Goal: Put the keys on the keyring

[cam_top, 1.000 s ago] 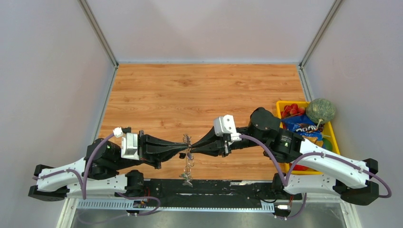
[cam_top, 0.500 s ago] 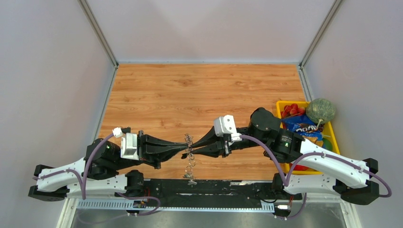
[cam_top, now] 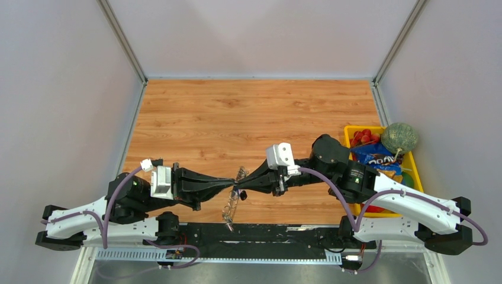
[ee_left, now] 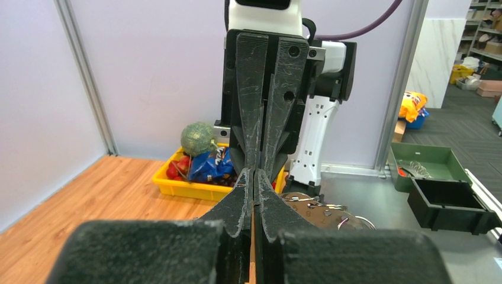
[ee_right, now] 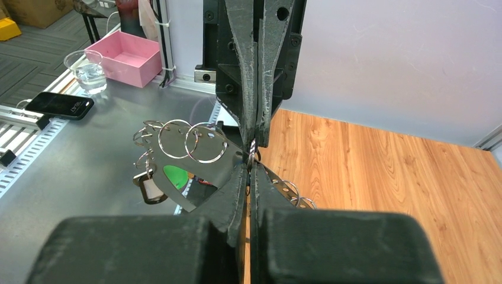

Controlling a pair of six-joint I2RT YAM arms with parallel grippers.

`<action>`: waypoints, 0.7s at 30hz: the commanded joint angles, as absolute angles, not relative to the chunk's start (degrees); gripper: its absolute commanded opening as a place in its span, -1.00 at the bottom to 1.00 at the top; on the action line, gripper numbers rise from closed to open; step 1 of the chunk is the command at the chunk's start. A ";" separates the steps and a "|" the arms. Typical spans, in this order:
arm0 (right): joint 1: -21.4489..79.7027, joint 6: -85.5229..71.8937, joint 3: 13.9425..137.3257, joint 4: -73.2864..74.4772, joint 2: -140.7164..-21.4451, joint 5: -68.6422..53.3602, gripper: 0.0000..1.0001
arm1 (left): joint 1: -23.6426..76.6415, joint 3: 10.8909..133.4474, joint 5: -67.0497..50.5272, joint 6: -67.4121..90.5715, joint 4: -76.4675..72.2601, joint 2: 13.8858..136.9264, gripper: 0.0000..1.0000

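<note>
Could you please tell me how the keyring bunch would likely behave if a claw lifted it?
Probably stiff: the keyring bunch is a flat plate with rings along its edge, held between left claw and right claw. Likely light: thin plate. Shiny metal may slip.

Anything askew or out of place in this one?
Yes: the keyring bundle hangs slanted, not straight down, from where the shut left tool and right tool meet tip to tip. Nothing looks spilled or damaged.
</note>
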State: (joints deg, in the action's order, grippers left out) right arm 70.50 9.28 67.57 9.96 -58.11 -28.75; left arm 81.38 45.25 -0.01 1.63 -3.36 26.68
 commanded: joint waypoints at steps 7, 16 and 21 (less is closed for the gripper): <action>71.15 8.31 70.23 11.89 -57.99 -26.34 -1.00 | 81.52 48.54 -0.85 3.22 0.47 26.35 -0.84; 71.11 8.54 74.50 23.80 -59.73 -26.61 -1.00 | 81.49 56.55 -0.30 4.90 19.14 27.64 -0.28; 71.07 8.96 78.71 32.96 -62.82 -26.15 -1.00 | 81.47 60.15 -0.42 5.95 24.50 30.18 -0.10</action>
State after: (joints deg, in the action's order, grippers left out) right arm 70.83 9.06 73.56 26.83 -61.52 -26.83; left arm 81.38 57.30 0.01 4.21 17.89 27.73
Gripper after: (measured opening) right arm 0.009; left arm 0.419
